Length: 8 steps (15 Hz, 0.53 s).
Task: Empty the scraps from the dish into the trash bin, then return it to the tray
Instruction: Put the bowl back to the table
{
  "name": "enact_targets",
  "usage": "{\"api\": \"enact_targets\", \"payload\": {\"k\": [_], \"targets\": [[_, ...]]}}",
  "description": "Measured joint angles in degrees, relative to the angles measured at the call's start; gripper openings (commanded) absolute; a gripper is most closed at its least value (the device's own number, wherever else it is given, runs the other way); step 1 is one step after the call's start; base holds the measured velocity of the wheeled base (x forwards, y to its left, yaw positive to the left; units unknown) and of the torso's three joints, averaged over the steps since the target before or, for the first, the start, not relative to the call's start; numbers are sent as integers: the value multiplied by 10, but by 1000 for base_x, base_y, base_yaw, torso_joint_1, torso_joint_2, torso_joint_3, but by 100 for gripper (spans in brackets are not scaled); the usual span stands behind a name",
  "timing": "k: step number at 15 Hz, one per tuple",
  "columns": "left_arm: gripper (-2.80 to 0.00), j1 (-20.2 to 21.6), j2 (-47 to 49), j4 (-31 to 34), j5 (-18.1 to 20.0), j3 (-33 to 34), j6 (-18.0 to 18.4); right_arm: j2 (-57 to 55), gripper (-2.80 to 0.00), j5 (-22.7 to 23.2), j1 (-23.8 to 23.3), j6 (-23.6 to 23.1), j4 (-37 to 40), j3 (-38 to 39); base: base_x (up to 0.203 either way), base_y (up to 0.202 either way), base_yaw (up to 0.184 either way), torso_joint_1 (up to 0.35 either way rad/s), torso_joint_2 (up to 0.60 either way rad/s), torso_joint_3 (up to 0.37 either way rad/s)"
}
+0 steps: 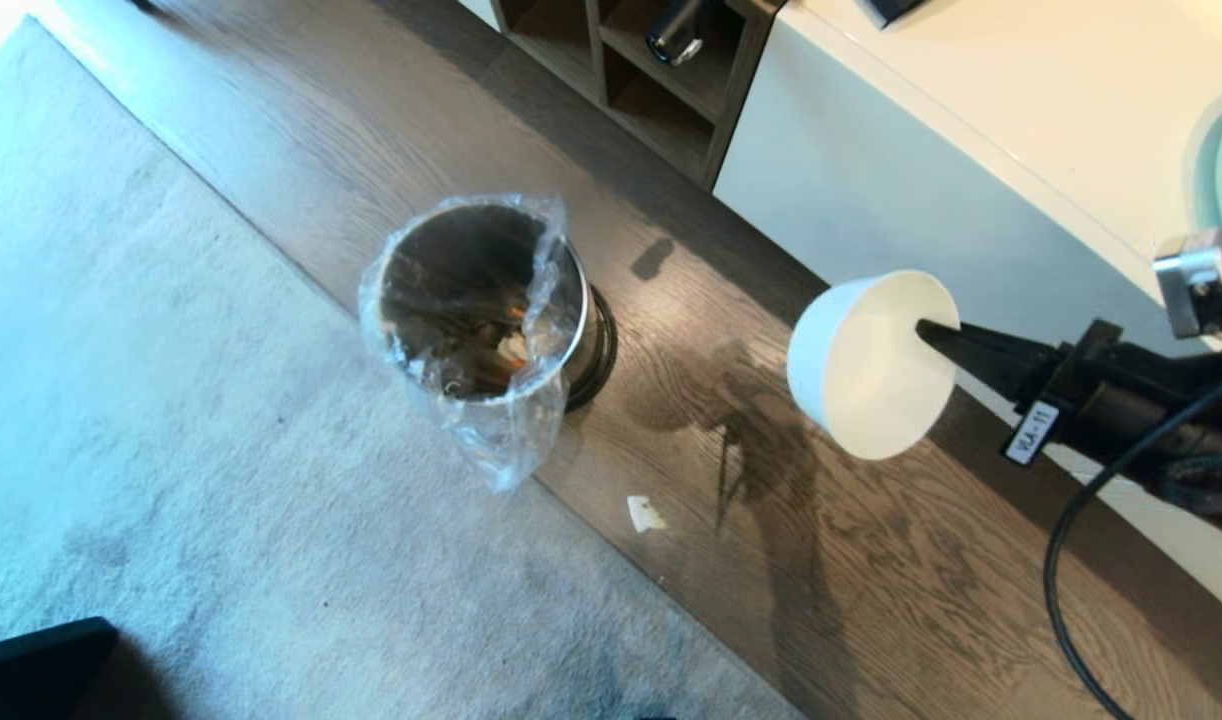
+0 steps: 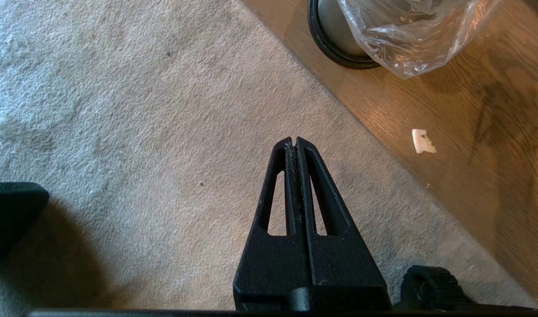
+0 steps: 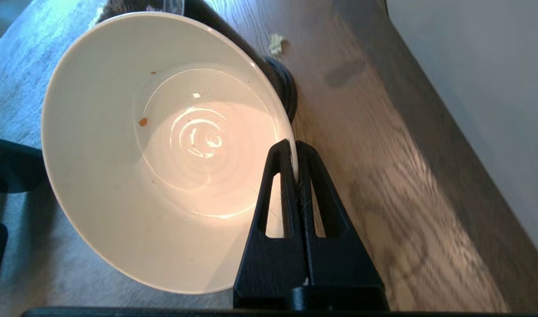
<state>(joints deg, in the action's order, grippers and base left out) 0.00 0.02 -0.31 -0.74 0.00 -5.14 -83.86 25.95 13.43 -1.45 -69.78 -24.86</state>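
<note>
- Right pincer [image 3: 294,147] sat closest to its wrist camera, clamped narrow on the rim of the dish [image 3: 163,149], one finger inside and one outside.
- Dish was pretty much empty in that view, just a couple of tiny orange specks stuck to the inside wall.
- Head view had the dish [image 1: 871,365] tipped on its side in the air above the wood floor [image 1: 871,600], well to the right of the bin [image 1: 486,300].
- Scraps [image 1: 511,350] looked to be down in the bin's bag, so I'd call the dumping done.
- One pale bit [image 1: 646,513] lay on the floor near the bin, probably a stray.
- Left to do, I reckon: getting the dish back to the tray, which no view showed.
- Only the left wrist view showed the left pincer [image 2: 294,141], fingers pressed together, holding nothing, hanging over the carpet [image 2: 119,110].
</note>
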Motion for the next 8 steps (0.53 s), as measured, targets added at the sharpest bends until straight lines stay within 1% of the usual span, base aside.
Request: {"api": "enact_targets", "payload": {"k": [4,6,8], "targets": [[-280,0,0,0,0,0,0,73,-280,0,-40,16,31,139,0,0,0,0,0,0],[-280,0,0,0,0,0,0,119,-280,-1,-65,18,72,190,0,0,0,0,0,0],[-280,0,0,0,0,0,0,170,-280,-5,-102,19,124,225,0,0,0,0,0,0]]}}
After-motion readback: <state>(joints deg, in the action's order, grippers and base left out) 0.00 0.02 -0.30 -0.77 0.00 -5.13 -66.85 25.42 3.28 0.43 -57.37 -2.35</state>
